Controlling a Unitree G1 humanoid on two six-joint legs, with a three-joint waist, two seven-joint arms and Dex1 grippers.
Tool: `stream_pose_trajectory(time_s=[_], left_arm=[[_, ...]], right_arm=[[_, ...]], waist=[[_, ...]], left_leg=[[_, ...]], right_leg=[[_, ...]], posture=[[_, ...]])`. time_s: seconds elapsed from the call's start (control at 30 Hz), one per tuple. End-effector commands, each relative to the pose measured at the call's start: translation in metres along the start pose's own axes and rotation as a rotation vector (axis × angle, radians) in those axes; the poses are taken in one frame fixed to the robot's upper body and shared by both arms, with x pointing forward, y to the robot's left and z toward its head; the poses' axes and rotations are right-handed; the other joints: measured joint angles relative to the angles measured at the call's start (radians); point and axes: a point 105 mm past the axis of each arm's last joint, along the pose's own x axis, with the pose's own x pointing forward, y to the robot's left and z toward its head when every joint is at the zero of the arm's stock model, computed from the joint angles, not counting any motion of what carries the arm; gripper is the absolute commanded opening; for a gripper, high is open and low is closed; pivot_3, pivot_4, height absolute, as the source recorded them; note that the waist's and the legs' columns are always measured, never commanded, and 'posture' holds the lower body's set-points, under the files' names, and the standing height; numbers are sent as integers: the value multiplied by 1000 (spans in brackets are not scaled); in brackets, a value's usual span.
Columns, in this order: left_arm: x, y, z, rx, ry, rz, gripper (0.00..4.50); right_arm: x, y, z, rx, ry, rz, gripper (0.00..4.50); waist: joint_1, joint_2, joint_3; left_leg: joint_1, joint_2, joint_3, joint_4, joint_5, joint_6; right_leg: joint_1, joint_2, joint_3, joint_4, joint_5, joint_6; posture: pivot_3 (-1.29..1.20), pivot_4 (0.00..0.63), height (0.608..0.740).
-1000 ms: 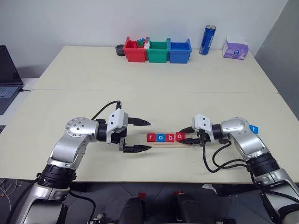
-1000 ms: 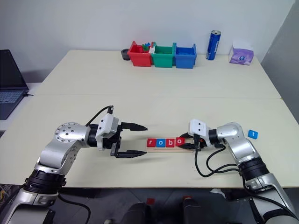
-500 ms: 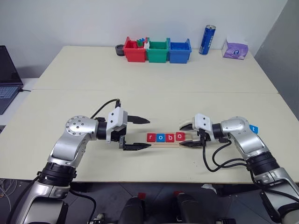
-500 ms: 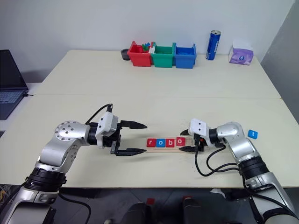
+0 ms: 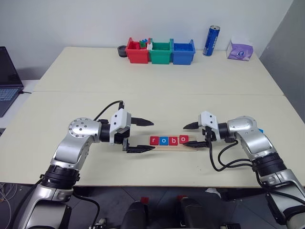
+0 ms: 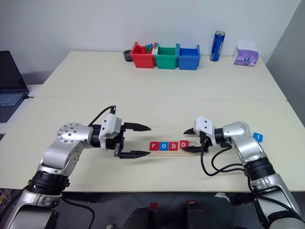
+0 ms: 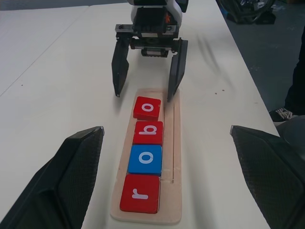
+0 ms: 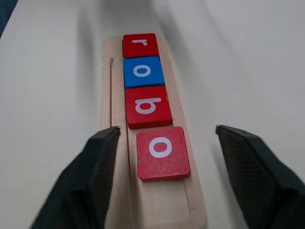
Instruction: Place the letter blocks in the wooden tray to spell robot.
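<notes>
The wooden tray (image 5: pixel 174 145) lies near the front edge of the table (image 5: pixel 157 102), between the two grippers. Four letter blocks sit in it in a row: a red r (image 5: pixel 154 140), a blue o (image 5: pixel 164 140), a red b (image 5: pixel 174 140) and a red o (image 5: pixel 184 140). In the right wrist view the last o (image 8: pixel 162 151) lies slightly askew and a little off the line of the other three, touching the b (image 8: pixel 147 106); the tray's end beyond it is bare wood.

The left gripper (image 5: pixel 145 136) hovers just off the tray's r end, its fingers spread wide and holding nothing. The right gripper (image 5: pixel 192 135) is at the tray's other end, fingers apart on either side of it, with nothing between them; from the left wrist view one fingertip (image 7: pixel 172 93) looks to be at or just above the tray's edge, though contact is hard to judge.

Farther right, partly hidden behind the right arm, a blue t block (image 6: pixel 258 137) lies on the table, well apart from the tray.

At the far edge stand a red bin (image 5: pixel 137 51), a green bin (image 5: pixel 161 52) and a blue bin (image 5: pixel 183 52) side by side, then a blue can (image 5: pixel 212 41) and a purple tissue pack (image 5: pixel 240 49). A laptop (image 5: pixel 8 78) sits off the table's left side.
</notes>
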Motion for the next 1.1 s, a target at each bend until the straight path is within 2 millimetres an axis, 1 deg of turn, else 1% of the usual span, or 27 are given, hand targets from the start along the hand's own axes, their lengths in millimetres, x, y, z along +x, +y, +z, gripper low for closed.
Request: stream_pose_trajectory(time_s=[0.03,0.2,0.23,0.5,0.7,0.97,1.1], left_arm=[[0,3,9,47,-18,1,4500],[1,3,9,52,-18,0,4500],[1,3,9,53,-18,1,4500],[0,3,9,55,-17,9,4500],[-1,3,9,51,-13,12,4500],[-2,4,9,53,-12,15,4500],[-2,5,8,53,-10,13,4500]], right_arm=[[-4,-3,9,-36,-28,-26,2104],[-1,-8,4,-50,-5,-61,267],[-1,-9,3,-56,3,-69,16],[7,-14,2,-81,3,-95,16],[7,-22,1,-82,4,-117,16],[6,-23,-1,-85,9,-118,16],[6,-20,-2,-95,15,-109,16]], waist=[[0,0,0],[0,0,0],[0,0,0],[0,0,0],[-1,0,0],[-1,0,0],[-1,0,0]], left_leg=[[0,0,0,0,0,0],[0,0,0,0,0,0],[0,0,0,0,0,0],[0,0,0,0,0,0],[0,0,1,0,0,0],[0,0,0,0,0,0],[0,0,0,0,0,0]], right_leg=[[0,0,0,0,0,0],[0,0,0,0,0,0],[0,0,0,0,0,0],[0,0,0,0,0,0],[0,0,0,0,0,0],[0,0,0,0,0,0],[0,0,0,0,0,0]], posture=[[0,150,740],[0,150,740],[0,150,740],[0,150,740],[0,150,740],[0,150,740],[0,150,740]])
